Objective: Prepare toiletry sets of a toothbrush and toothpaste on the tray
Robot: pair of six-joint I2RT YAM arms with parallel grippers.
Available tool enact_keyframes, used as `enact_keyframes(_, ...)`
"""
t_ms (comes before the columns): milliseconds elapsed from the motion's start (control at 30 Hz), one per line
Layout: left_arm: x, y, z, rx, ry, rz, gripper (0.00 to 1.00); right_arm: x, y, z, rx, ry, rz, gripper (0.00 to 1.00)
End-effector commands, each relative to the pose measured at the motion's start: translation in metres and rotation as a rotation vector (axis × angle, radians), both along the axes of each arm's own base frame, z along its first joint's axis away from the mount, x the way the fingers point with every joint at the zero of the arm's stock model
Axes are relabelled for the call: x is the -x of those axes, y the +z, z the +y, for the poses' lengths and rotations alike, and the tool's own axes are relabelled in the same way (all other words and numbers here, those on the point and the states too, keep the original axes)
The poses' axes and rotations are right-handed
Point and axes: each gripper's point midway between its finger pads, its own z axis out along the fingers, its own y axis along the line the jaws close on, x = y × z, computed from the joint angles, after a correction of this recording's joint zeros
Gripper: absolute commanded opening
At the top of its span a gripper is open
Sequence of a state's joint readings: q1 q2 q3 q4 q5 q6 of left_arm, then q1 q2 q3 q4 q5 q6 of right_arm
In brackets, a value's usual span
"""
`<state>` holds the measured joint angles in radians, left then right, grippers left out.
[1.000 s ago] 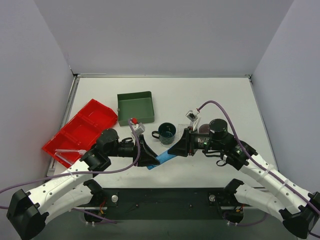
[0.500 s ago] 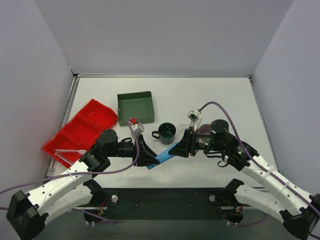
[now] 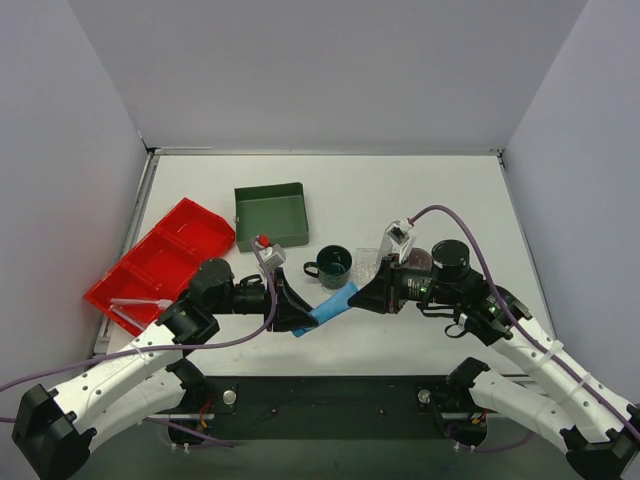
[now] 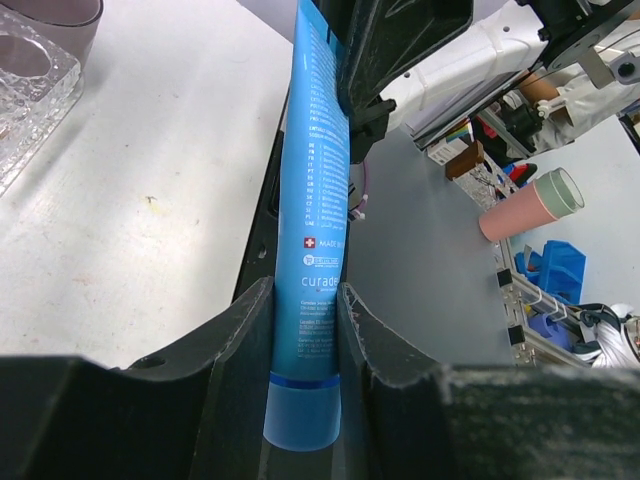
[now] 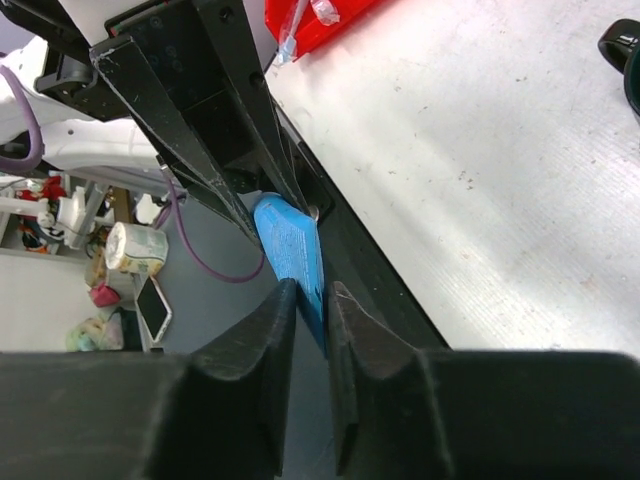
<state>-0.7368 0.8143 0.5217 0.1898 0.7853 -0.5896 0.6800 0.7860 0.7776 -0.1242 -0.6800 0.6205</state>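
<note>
A light-blue toothpaste tube [image 3: 334, 304] hangs in the air between both grippers, near the table's front edge. My left gripper [image 3: 303, 318] is shut on its cap end; in the left wrist view the tube [image 4: 318, 200] runs up from between my fingers [image 4: 250, 310]. My right gripper [image 3: 359, 296] is shut on the tube's flat end [image 5: 290, 245]. The clear textured tray [image 3: 368, 262] lies partly under the right arm and shows at the left wrist view's edge [image 4: 25, 95]. A toothbrush [image 3: 140, 303] lies in the red bin.
The red two-compartment bin [image 3: 160, 262] sits at the left. A dark green square box [image 3: 271, 215] stands behind. A dark green mug [image 3: 331, 266] is just behind the tube. A dark brown cup [image 3: 413, 258] stands by the tray.
My right gripper has drawn back to the right along the tube, baring more of its flat end. The left gripper has barely moved.
</note>
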Motion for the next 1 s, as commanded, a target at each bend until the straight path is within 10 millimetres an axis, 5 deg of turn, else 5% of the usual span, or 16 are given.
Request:
enact_keyframes(0, -0.001, 0.016, 0.000, 0.047, -0.005, -0.062, 0.00, -0.003, 0.022, 0.000, -0.038, -0.001, -0.068, 0.05)
enact_keyframes(100, -0.001, 0.016, 0.000, 0.047, -0.009, -0.062, 0.00, -0.004, 0.022, 0.000, -0.038, -0.005, -0.073, 0.00)
enact_keyframes(200, -0.002, 0.018, 0.000, 0.041, -0.007, -0.077, 0.27, -0.004, 0.028, -0.003, -0.048, -0.012, -0.099, 0.00)
enact_keyframes(233, -0.004, 0.015, 0.001, 0.022, -0.001, -0.069, 0.50, -0.005, 0.034, -0.004, -0.054, -0.017, -0.113, 0.00)
enact_keyframes(400, -0.030, 0.035, 0.010, -0.031, 0.099, -0.192, 0.87, -0.015, 0.042, -0.019, 0.034, -0.086, -0.181, 0.00)
enact_keyframes(600, -0.096, 0.046, 0.051, -0.195, 0.405, -0.287, 0.91, -0.036, 0.048, -0.040, 0.191, -0.200, -0.217, 0.00)
enact_keyframes(733, -0.166, 0.038, 0.110, -0.367, 0.838, -0.294, 0.91, -0.054, 0.045, -0.053, 0.310, -0.281, -0.245, 0.00)
enact_keyframes(833, -0.185, 0.024, 0.142, -0.427, 0.978, -0.248, 0.91, -0.069, 0.041, -0.064, 0.412, -0.352, -0.261, 0.00)
enact_keyframes(967, -0.188, 0.015, 0.157, -0.451, 1.032, -0.229, 0.91, -0.084, 0.024, -0.071, 0.573, -0.400, -0.281, 0.00)
